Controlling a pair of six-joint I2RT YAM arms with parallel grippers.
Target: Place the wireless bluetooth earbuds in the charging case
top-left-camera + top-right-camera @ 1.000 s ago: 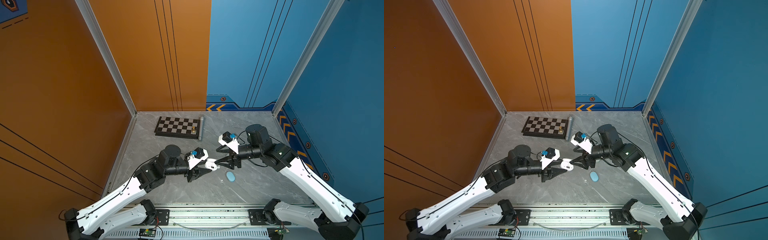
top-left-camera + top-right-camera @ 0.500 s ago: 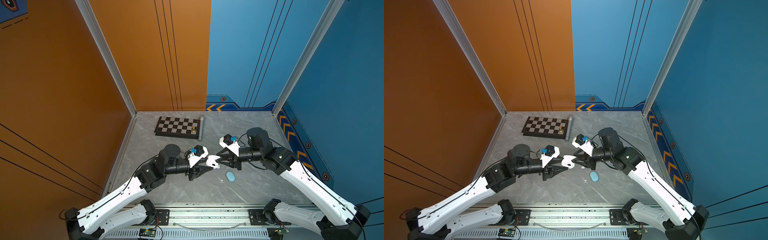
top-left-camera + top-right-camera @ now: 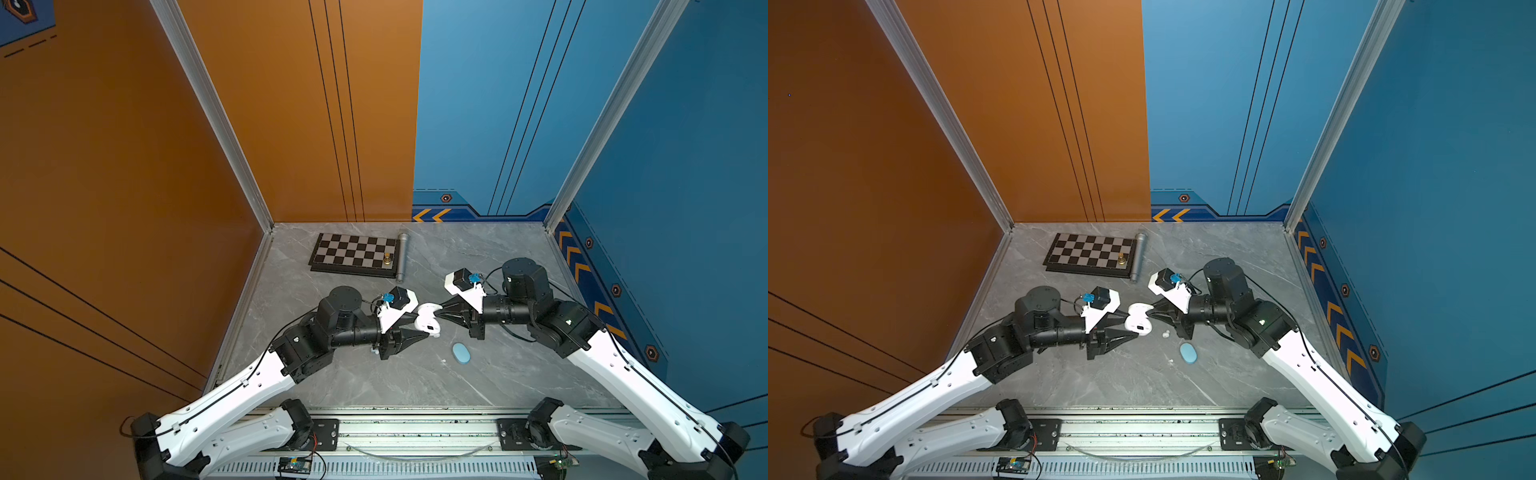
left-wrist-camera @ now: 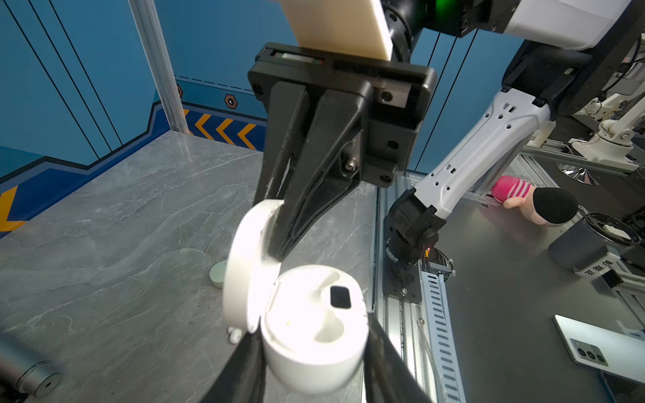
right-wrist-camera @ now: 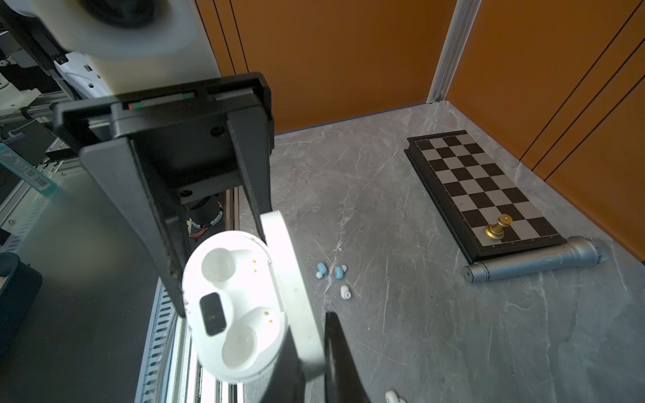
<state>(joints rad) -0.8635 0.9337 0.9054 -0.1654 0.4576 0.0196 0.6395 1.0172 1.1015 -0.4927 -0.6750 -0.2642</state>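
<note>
An open white charging case [image 3: 428, 320] [image 3: 1139, 318] hangs above the table between both arms. My left gripper [image 4: 314, 335] [image 3: 422, 329] is shut on its base, a finger on each side. My right gripper [image 5: 310, 331] [image 3: 440, 311] is shut on the raised lid [image 5: 296, 279]. Both wells [image 5: 218, 265] of the case are empty. On the table lie two light blue earbuds [image 5: 321, 269] [image 5: 340, 271], a white earbud [image 5: 345, 291] and another white one [image 5: 392, 397]. One white earbud [image 4: 234, 335] [image 3: 1165, 333] lies just under the case.
A closed light blue case [image 3: 461, 353] [image 3: 1188, 353] lies near the front right of the grippers. A pale green round case [image 4: 218, 275] sits beyond the lid. At the back are a chessboard [image 3: 355, 254] with a gold piece [image 3: 387, 258] and a silver cylinder [image 3: 401, 257].
My right gripper has shut on the lid of the case. The left gripper has kept the case and shifted it slightly up and right.
</note>
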